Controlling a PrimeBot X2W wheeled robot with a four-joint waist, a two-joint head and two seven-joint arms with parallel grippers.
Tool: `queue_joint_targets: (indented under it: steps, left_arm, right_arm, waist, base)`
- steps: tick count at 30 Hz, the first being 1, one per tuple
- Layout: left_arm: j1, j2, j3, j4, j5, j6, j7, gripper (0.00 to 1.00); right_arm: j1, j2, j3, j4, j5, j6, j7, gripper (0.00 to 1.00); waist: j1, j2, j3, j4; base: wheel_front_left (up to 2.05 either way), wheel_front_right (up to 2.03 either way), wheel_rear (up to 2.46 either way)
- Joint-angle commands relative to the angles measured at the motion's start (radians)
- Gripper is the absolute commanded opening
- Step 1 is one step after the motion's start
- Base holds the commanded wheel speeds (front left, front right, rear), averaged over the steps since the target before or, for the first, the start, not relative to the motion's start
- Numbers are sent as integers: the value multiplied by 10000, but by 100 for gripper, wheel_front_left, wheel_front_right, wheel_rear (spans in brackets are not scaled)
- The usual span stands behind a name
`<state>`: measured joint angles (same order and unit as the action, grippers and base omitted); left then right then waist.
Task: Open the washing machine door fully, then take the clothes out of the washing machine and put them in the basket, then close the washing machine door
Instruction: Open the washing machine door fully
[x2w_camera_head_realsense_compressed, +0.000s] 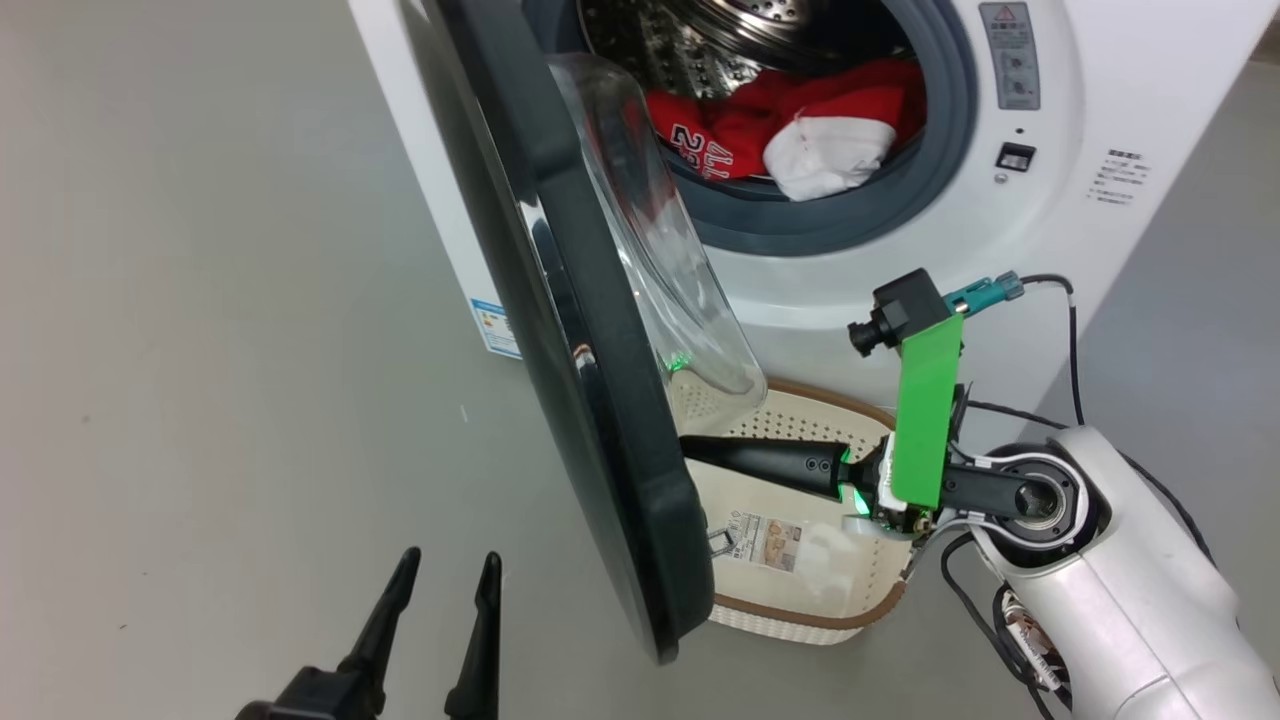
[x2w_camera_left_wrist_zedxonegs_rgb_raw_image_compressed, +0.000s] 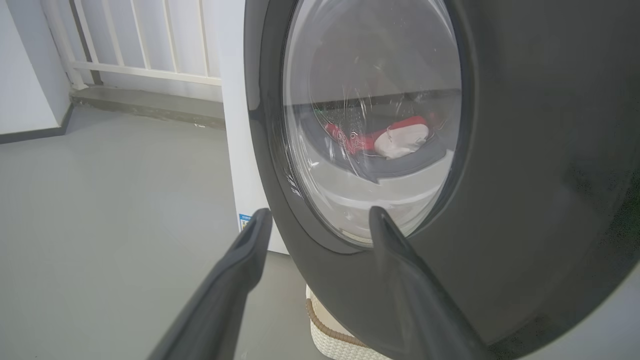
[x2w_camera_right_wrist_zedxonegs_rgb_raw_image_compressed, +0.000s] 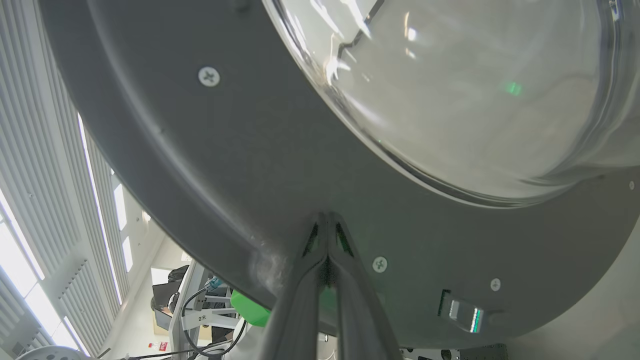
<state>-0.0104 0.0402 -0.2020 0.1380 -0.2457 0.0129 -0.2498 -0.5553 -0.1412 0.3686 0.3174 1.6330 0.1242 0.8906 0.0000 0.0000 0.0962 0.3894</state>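
Right end effector (x2w_camera_right_wrist_zedxonegs_rgb_raw_image_compressed: 327, 217) closed, tips against washing machine door (x2w_camera_right_wrist_zedxonegs_rgb_raw_image_compressed: 225, 150) inner rim.

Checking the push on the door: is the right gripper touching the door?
Touching. The right wrist view shows the right gripper, shut, with its tips pressed against the door's dark inner rim below the glass, no gap between them.

door (x2w_camera_head_realsense_compressed: 610, 420) blocks basket (x2w_camera_head_realsense_compressed: 800, 625) L side, drum (x2w_camera_head_realsense_compressed: 640, 40) open

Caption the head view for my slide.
Shut right end effector against the inner rim of the partly open washing machine door, above the basket; red clothes in the drum.
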Motion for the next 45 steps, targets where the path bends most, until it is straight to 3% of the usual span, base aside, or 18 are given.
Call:
queue_joint_targets:
  steps: [1,19,36,39,40,41,42,45]
  left_arm:
    - [-9,100,367,-214,116,64,-120,100]
    - [135,100,629,-142,135,20,-120,100]
    - [120,100,833,-167,163,8,-120,100]
    - [104,100,834,-138,165,-14,-120,100]
    - [104,100,834,-138,165,-14,-120,100]
    - [92,100,830,-123,167,-24,-120,100]
    - [78,100,833,-107,169,-27,-120,100]
    - [47,100,865,-61,188,-18,-120,100]
  right_arm:
    - [68,253,164,-333,-99,65,24,0]
    - [224,792,542,-344,-332,65,-453,0]
    - [249,888,785,-378,-439,65,-945,0]
    - [338,861,731,-428,-603,65,-1159,55]
    - [338,861,731,-428,-603,65,-1159,55]
    - [386,835,705,-440,-637,65,-1221,92]
    - [439,792,683,-461,-684,65,-1287,100]
    - [634,620,643,-487,-839,65,-1489,100]
  waist:
    - [0,0,-108,179]
    - [0,0,-325,1039]
    - [0,0,-368,1070]
    - [0,0,-366,984]
    - [0,0,-366,984]
    - [0,0,-366,956]
    - [0,0,-370,924]
    - [0,0,-385,809]
  base:
    - [0,0,0]
    - [0,0,0]
    - [0,0,0]
    - [0,0,0]
    - [0,0,0]
    - [0,0,0]
    - [0,0,0]
    - [0,0,0]
